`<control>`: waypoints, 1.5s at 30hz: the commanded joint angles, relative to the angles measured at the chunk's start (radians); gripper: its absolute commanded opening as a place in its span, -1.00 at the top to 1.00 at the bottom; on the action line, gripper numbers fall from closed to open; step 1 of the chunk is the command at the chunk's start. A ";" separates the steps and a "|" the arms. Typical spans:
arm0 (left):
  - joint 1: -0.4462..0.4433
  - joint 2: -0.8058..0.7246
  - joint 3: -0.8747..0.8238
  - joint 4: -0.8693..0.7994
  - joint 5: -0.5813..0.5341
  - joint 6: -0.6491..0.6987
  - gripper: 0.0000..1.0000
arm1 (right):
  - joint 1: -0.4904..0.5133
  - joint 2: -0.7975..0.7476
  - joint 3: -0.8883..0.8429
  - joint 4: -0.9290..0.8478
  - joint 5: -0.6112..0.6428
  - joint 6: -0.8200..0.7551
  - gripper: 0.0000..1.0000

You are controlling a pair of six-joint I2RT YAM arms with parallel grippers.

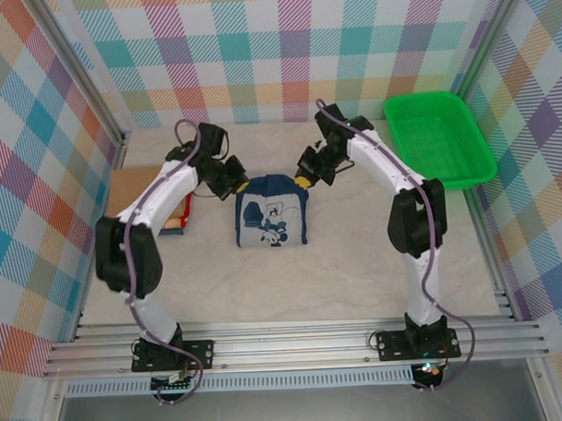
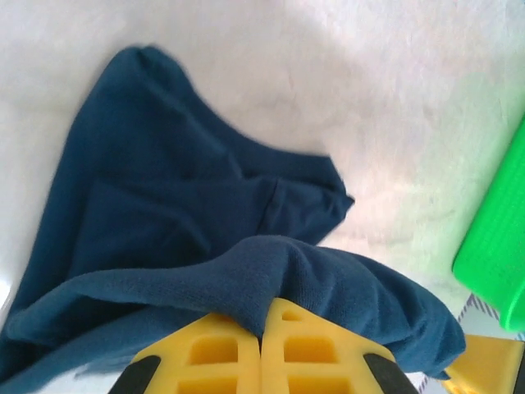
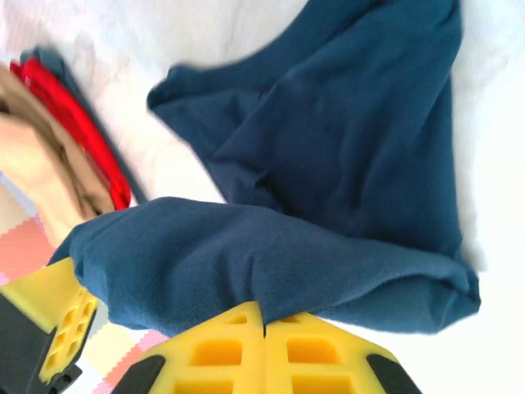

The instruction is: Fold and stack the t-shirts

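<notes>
The left gripper (image 1: 236,182) and right gripper (image 1: 304,179) were each clamped on a far corner of the navy shirt (image 1: 270,220), with the folded stack (image 1: 177,221) to its left.

No lettering can be read anywhere; the white print (image 1: 274,222) on the navy t-shirt (image 1: 271,186) shows no legible words.

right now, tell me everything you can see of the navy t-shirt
The navy t-shirt is soft dark blue knit cloth with a white cartoon print facing up. It sits mid-table, rumpled and partly folded. Its far edge is pinched at both ends by the shut left tool and right tool, and the rest lies on the table.
</notes>
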 commanded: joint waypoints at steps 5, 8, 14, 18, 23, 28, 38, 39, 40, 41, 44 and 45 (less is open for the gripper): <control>0.036 0.235 0.229 -0.095 -0.080 0.079 0.06 | -0.056 0.171 0.141 -0.032 0.087 -0.058 0.11; 0.037 0.145 0.186 -0.091 -0.163 0.067 -0.19 | -0.057 0.109 0.127 -0.015 0.158 -0.116 -0.25; 0.038 -0.005 -0.034 -0.025 -0.125 0.061 -0.19 | -0.056 -0.067 -0.125 0.064 0.186 -0.134 -0.28; 0.038 0.041 -0.067 -0.016 -0.095 0.110 -0.16 | -0.050 -0.044 -0.205 0.132 0.137 -0.120 -0.03; 0.036 0.135 -0.033 0.041 -0.093 0.174 -0.05 | -0.032 0.041 -0.161 0.184 0.091 -0.121 0.01; 0.035 0.175 -0.040 0.100 -0.100 0.206 -0.04 | -0.023 0.112 -0.111 0.174 0.074 -0.123 0.00; 0.010 0.227 -0.018 0.160 -0.052 0.201 0.09 | -0.023 0.195 -0.059 0.178 0.047 -0.110 0.20; 0.008 0.232 -0.016 0.158 -0.048 0.203 0.10 | -0.023 0.198 -0.058 0.181 0.047 -0.106 0.23; 0.006 0.238 -0.012 0.153 -0.046 0.205 0.13 | -0.023 0.200 -0.057 0.183 0.047 -0.103 0.26; 0.003 0.244 -0.007 0.152 -0.045 0.207 0.16 | -0.023 0.202 -0.055 0.181 0.046 -0.101 0.29; -0.003 0.259 -0.004 0.159 -0.037 0.208 0.36 | -0.023 0.203 -0.050 0.187 0.047 -0.095 0.42; -0.004 0.263 0.003 0.158 -0.038 0.208 0.46 | -0.023 0.204 -0.049 0.190 0.044 -0.093 0.44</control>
